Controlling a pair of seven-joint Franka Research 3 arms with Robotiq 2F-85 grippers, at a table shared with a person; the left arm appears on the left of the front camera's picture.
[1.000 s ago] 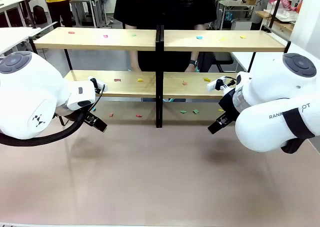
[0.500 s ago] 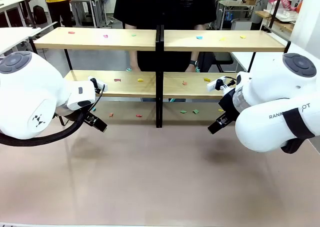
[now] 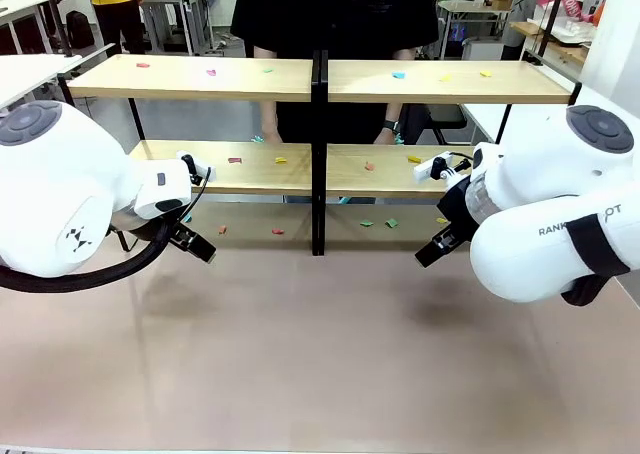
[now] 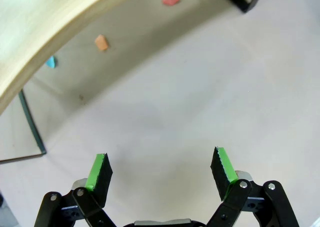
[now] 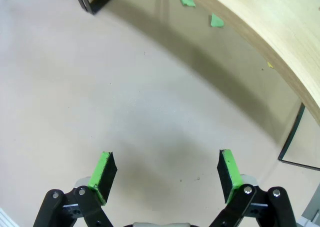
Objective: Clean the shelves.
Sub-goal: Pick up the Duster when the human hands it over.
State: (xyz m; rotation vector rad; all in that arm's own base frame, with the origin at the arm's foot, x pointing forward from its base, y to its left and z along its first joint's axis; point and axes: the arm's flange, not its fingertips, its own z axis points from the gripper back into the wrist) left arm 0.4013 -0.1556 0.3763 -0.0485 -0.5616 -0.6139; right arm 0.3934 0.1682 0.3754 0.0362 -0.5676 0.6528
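Presently, as I read it from the console, both arms sit low over the near part of the table (image 3: 320, 374). Left arm (image 3: 60, 204): bulky white joint at picture left, wrist angled down and toward the middle, with the left gripper (image 3: 192, 242) hanging close above the table in front of the lower board's left end. In its wrist view the fingers (image 4: 100, 169) are spread wide and empty over plain table surface. Right arm (image 3: 550, 224): mirror pose at picture right, with the right gripper (image 3: 432, 249) pointed down and inward, close to the table. Its pads (image 5: 227, 167) also stand wide apart, gripping nothing. The shelves (image 3: 250, 77) stand across the far half of the table, two units joined at a black centre post (image 3: 318, 154), with an upper and a lower board on each side. Small coloured scraps (image 3: 277, 231) lie on both tiers and on the table under the lower board. A person (image 3: 335, 14) in black stands just behind the shelves. Edges: the lower board's front edge runs above and just beyond each gripper, and a thin black end leg (image 4: 32, 123) stands near the left one. Open room: I have the wide table stretch between the two grippers and toward me, while the gap under the lower board is low.
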